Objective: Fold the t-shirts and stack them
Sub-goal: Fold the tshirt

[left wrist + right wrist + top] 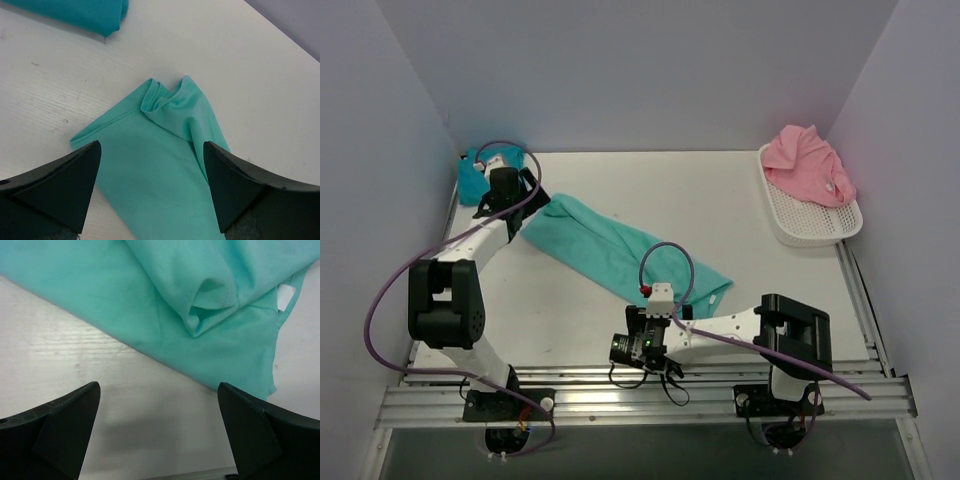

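Observation:
The sea-green t-shirt (620,250) lies folded into a long strip, running diagonally across the table. My left gripper (530,205) hangs open over its far-left end, and the cloth (165,150) lies below and between the fingers without being gripped. My right gripper (658,305) is open over bare table just in front of the strip's near-right end (150,300), holding nothing. The darker turquoise-blue t-shirt (472,176) sits folded at the far-left corner, and its edge (85,12) shows in the left wrist view. The pink t-shirt (807,165) lies heaped in the basket.
A white mesh basket (820,222) stands at the far right against the wall. Grey walls close in the table on three sides. A metal rail (650,390) runs along the near edge by the arm bases. A white label (284,296) shows on the sea-green cloth.

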Robot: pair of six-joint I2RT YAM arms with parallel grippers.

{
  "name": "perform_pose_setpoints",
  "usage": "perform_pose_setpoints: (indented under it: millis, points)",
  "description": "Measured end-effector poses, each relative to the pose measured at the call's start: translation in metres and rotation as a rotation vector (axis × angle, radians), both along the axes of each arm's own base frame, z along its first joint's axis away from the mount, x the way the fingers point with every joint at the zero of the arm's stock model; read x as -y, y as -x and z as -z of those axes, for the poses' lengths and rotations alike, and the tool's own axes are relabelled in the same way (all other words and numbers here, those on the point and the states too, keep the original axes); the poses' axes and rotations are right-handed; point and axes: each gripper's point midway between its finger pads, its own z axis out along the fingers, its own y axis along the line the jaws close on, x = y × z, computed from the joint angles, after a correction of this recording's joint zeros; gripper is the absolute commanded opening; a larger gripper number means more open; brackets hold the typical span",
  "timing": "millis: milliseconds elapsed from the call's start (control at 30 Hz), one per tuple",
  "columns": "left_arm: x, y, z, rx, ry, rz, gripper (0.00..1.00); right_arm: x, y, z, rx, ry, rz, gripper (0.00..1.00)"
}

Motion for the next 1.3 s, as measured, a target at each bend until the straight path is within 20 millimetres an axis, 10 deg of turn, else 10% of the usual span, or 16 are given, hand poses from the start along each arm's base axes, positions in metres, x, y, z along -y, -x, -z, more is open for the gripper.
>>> perform_pose_setpoints:
  millis: [333, 767, 1300]
  points:
    - [0.023, -0.042, -0.011, 0.03, 0.051, 0.078, 0.9, -0.025, -0.026, -0.073, 0.17, -0.115, 0.02, 1.0]
    - [0.091, -0.058, 0.071, -0.155, 0.129, 0.224, 0.68, 0.017, -0.046, -0.158, 0.33, -0.284, 0.099, 1.0]
    - [0.106, -0.066, 0.054, -0.127, 0.117, 0.245, 0.2, 0.047, -0.044, -0.153, 0.346, -0.239, 0.126, 1.0]
